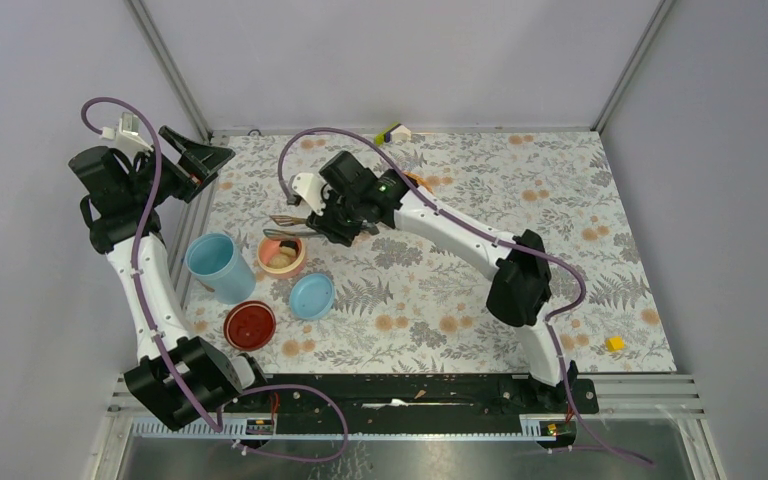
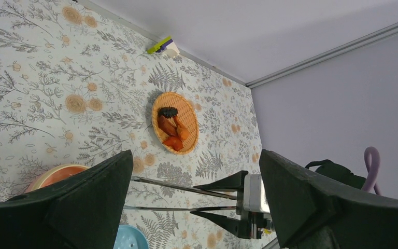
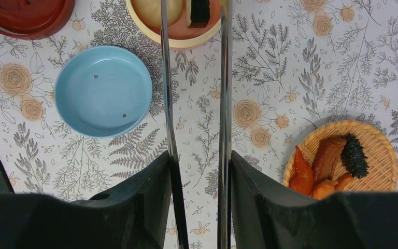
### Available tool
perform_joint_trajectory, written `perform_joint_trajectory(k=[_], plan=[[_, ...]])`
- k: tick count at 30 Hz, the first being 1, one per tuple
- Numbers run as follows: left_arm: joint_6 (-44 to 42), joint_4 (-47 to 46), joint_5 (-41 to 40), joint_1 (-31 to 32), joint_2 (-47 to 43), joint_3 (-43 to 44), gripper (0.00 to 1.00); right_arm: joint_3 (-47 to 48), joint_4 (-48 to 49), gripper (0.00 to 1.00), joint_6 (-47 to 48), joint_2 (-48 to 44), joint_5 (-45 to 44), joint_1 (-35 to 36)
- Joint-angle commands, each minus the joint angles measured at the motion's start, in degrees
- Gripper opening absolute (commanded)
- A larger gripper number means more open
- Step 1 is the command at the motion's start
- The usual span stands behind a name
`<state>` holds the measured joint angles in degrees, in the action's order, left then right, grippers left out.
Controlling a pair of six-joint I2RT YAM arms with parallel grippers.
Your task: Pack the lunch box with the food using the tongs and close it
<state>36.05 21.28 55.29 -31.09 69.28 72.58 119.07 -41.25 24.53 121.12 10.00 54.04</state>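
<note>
My right gripper is part open around the silver tongs. Their two arms stand apart and reach over the pink-orange inner bowl; their tips run off the top of the right wrist view. A beige round and a black-and-white sushi roll lie in that bowl. The light blue lunch box tub stands left of it, its lid lying upside down in front. Orange chunks and a dark piece lie on the woven plate. My left gripper hangs open and empty, high at the left edge.
A red-brown round dish sits near the front left. A small yellow block lies at the right front, and a yellow-green item rests against the back wall. The right forearm crosses the middle of the table.
</note>
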Motion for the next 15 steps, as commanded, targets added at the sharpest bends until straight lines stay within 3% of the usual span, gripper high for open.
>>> perform_joint_trajectory(k=[1,15], plan=[[0.0,-2.8,1.1,-0.4,-1.9,0.0,0.99,-0.7,1.7,0.48,-1.8,-4.9,0.6,-2.4],[-2.3,-2.2,1.5,-0.4,-0.1,1.1,0.99,-19.4,2.5,0.48,-2.5,-16.5,2.9,-21.5]])
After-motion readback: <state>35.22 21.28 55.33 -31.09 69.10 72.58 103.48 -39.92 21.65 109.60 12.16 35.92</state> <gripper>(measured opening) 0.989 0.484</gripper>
